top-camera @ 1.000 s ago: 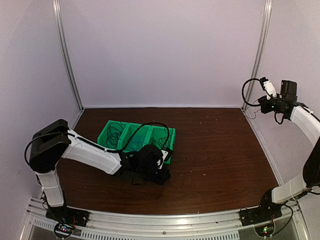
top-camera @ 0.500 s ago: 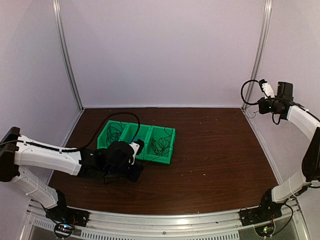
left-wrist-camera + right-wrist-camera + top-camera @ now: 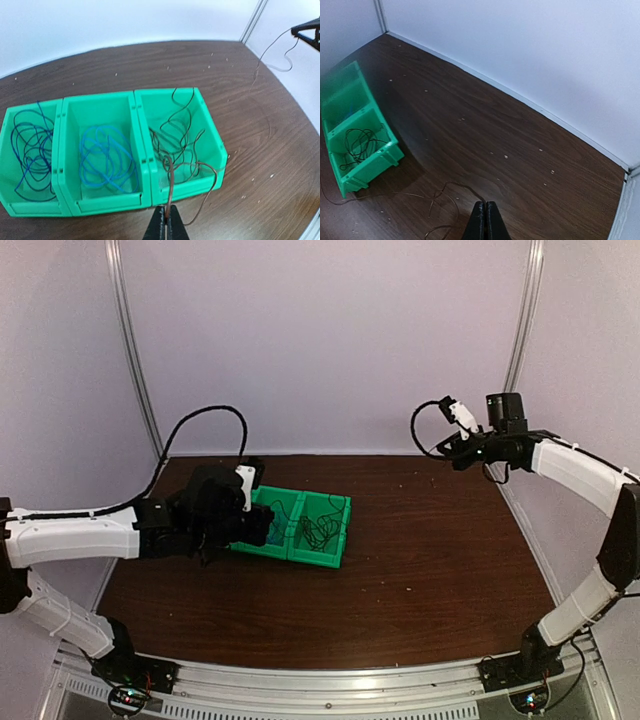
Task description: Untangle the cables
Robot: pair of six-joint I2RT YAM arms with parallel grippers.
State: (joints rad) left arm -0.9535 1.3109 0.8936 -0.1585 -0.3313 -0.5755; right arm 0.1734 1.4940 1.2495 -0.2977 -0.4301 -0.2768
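The green bin [image 3: 100, 96] sits on the dark wooden desk [image 3: 260, 150], left of centre in the overhead view, and has three compartments side by side. From the left wrist camera, the left-hand compartment holds a loose tangle of dark blue and black cables [image 3: 32, 150]. The middle one holds the bright blue cable [image 3: 107, 157], coiled on its floor. The right-hand one holds a dark cable [image 3: 170, 182] in open loops.

The left fingers [image 3: 159, 225] show at the bottom middle of that view. They are pressed together on a strand of the dark cable, just in front of the bin's near wall. From the pinch the strand rises over the rim into the right-hand compartment. A second loop of it spills over the near right corner and curves back down towards the fingers.

The right arm [image 3: 570, 465] reaches in from the upper right of the overhead frame, well above the desk and well apart from the bin. The right fingers [image 3: 478, 222] are closed. A thin wire [image 3: 447, 187] curls up to their tips from the desk and trails off to the lower left of that view, towards the bin. They seem to grip it, though the strand is too fine to be sure, or to tell whether it is the same cable the left fingers hold. In the left wrist view this wire hangs in a wavy line at the upper right.
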